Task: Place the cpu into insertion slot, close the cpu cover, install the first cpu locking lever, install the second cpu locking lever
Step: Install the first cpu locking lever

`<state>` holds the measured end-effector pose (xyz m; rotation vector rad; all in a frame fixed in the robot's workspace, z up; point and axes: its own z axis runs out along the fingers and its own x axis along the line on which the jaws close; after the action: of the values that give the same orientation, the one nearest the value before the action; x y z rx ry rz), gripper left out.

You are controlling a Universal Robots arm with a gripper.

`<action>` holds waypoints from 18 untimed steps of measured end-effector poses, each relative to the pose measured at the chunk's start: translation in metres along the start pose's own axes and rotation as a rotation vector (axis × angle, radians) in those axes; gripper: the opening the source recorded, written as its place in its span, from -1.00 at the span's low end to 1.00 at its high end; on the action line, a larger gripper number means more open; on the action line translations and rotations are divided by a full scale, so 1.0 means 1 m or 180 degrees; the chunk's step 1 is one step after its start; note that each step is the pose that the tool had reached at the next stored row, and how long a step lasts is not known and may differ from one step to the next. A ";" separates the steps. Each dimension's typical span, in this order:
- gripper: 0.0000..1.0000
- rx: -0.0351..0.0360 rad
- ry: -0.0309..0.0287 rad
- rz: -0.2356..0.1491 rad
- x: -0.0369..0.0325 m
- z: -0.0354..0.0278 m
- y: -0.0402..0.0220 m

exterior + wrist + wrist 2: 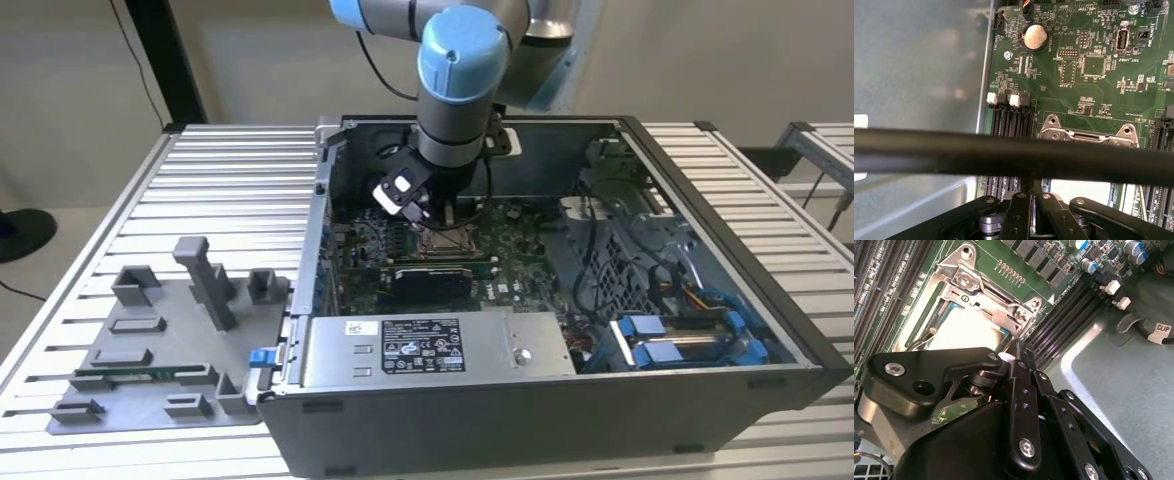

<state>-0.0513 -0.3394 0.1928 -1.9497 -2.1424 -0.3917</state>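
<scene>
Your pincer [1018,346], fingers together, stands just beside the insertion slot [449,240] inside the open computer case [534,410]. The cpu [961,330] lies in that slot, under the cpu cover [999,302]. A white label [420,345] sits near the slot.

We read this as a robotics lab or test cell, not a home or an office. A robot arm [461,70] with blue joint caps stands over a slatted aluminium table [214,170]. Its black gripper [1018,346] is down inside an open PC case [534,420]. The case lies flat with the side panel off, so the green board [1094,100], power supply [407,345] and cables are bared. Just beside it, on the exterior view's left, we see a grey jig plate [134,405] with upright holders. Behind is a bare pale wall [267,50]. A second slatted table [821,140] sits at the exterior view's right.
</scene>
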 end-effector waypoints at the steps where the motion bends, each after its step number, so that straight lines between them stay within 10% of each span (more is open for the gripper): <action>1: -1.00 0.0000 0.0000 0.0000 -0.0003 0.0000 0.0001; 14: -1.00 0.0000 0.0001 0.0000 -0.0019 0.0017 0.0012; 18: -1.00 -0.0002 0.0015 0.0000 0.0015 -0.0073 0.0017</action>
<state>-0.0499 -0.3403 0.2003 -1.9471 -2.1397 -0.3967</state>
